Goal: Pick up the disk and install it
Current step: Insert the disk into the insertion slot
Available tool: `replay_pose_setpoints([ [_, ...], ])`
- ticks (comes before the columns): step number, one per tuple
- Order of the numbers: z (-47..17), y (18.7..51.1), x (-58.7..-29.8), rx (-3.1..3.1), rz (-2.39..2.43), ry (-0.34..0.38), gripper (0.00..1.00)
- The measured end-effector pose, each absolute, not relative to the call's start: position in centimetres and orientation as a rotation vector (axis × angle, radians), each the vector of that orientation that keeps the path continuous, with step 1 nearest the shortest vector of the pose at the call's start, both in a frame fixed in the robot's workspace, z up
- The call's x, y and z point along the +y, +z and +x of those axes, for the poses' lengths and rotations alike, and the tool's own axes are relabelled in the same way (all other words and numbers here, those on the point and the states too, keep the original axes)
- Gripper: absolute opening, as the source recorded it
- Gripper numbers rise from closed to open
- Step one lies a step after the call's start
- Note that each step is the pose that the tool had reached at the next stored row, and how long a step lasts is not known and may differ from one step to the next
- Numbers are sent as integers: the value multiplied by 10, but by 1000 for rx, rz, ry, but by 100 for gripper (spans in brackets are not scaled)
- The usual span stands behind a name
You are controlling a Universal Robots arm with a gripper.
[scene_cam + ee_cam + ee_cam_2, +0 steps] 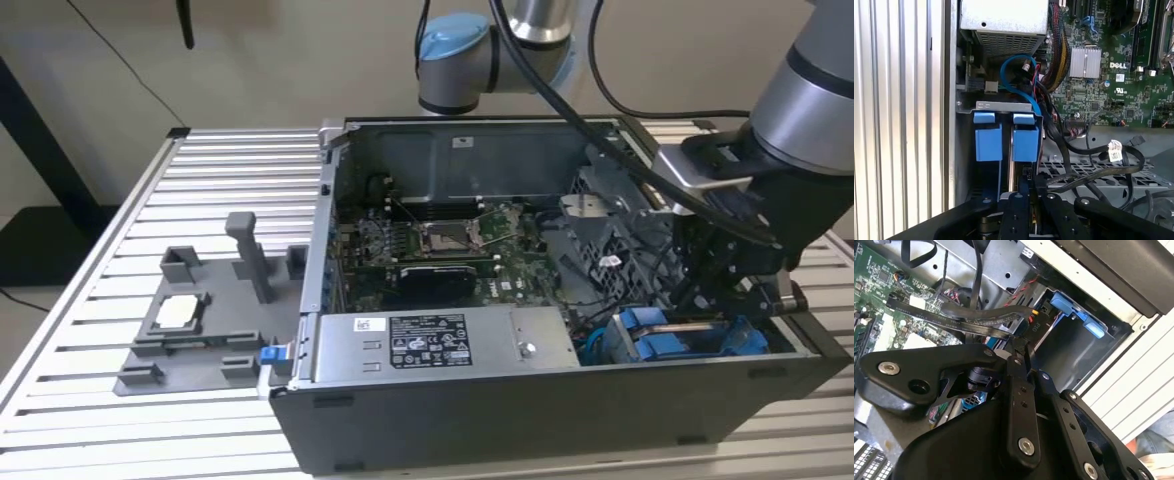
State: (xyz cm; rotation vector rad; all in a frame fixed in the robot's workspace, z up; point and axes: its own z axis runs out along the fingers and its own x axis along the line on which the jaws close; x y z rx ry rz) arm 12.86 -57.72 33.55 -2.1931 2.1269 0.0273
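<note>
One grey fixture is seen on the counter at the exterior view's left; rightward, the open computer case follows, where the fingers, clamped on the disk, are lowered between blue carriers.

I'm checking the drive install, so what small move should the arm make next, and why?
Probably opening the fingers to let go, then lifting away. In the first wrist view the gripper sits in line with the blue-framed disk, which stands in the bay beside a second blue carrier; whether it is fully home I cannot tell.
</note>
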Motion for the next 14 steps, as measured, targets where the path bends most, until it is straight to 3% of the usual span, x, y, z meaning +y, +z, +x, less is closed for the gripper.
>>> replay_pose_setpoints([
  [4,129,335,-577,2126,-2193,28,18],
  [5,129,336,-577,2127,-2193,28,24],
  [14,129,366,-578,2134,-2191,33,24],
])
